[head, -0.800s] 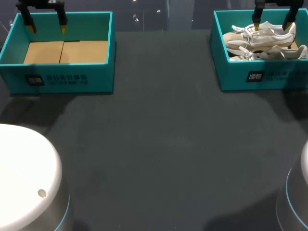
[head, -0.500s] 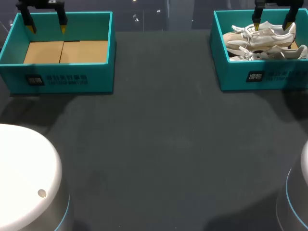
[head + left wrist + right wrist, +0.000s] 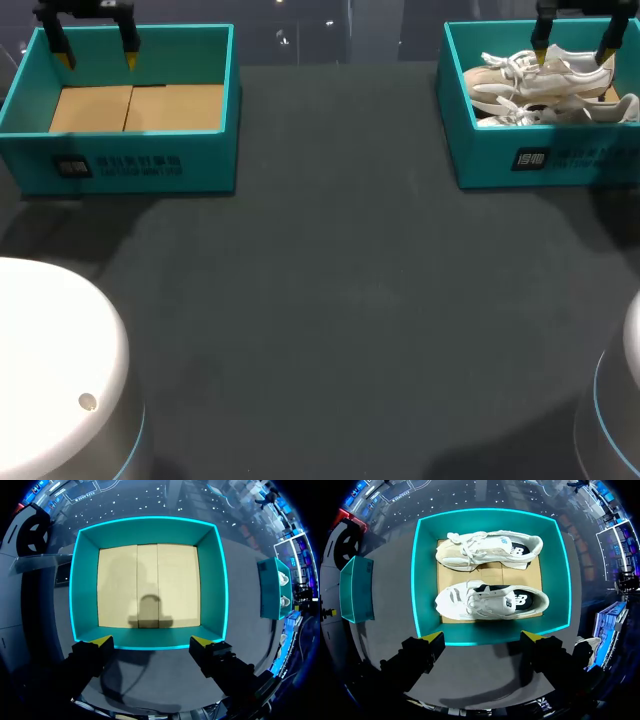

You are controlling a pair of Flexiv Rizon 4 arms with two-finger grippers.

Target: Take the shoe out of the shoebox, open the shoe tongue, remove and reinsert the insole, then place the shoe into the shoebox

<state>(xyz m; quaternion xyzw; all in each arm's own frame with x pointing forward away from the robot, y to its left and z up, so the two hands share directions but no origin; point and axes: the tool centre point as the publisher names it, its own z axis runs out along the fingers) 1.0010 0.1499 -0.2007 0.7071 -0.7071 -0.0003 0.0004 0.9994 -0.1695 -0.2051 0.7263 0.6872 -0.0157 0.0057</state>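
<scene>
Two pale sneakers lie side by side in the teal shoebox (image 3: 490,150) at the back right: a cream one (image 3: 540,72) and a white one (image 3: 565,108). My right gripper (image 3: 574,48) hangs open high over that box. In the right wrist view the white shoe (image 3: 490,600) is the one closer to the gripper (image 3: 482,639), the cream shoe (image 3: 490,547) lies beyond it, and both rest on the cardboard floor of the shoebox (image 3: 422,580). Nothing is between the fingers. My left gripper (image 3: 96,55) is open above the other teal box (image 3: 130,160).
The left box (image 3: 85,590) holds only a cardboard floor, seen under my left gripper (image 3: 151,642). A dark table mat (image 3: 330,300) stretches between and in front of the two boxes. White robot bases (image 3: 50,360) stand at the near corners.
My right gripper has shifted slightly to the right above the shoebox. The left arm, the shoes and the boxes have not moved.
</scene>
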